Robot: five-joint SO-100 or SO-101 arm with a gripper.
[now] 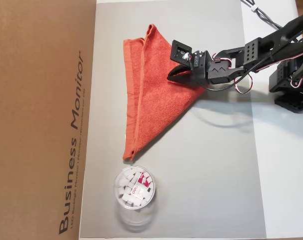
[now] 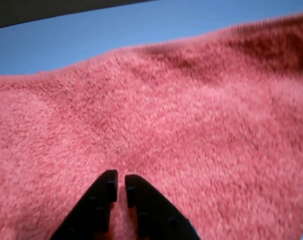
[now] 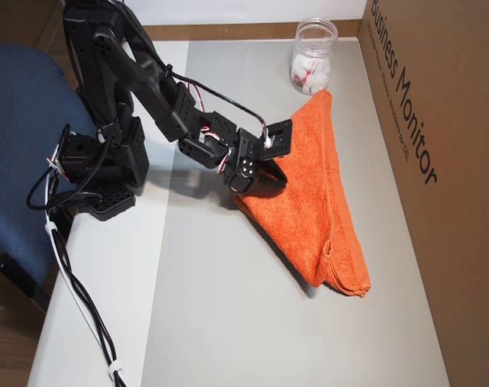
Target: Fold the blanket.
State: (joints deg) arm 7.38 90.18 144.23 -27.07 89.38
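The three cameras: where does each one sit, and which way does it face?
An overhead view: above the table, looking straight down at the blanket, tub and arm entering from the right.
Wrist view: riding on the arm, looking past the nearly closed pincer at the towel's pile.
Another overhead view: high beside the arm's base, looking obliquely down.
Both overhead views share blanket, tub, cardboard box.

One blanket [image 1: 154,95] on the grey mat [image 1: 216,165], one clear tub [image 1: 135,188] just beside its corner, one cardboard box [image 1: 36,120], one arm with one gripper [image 1: 172,75].
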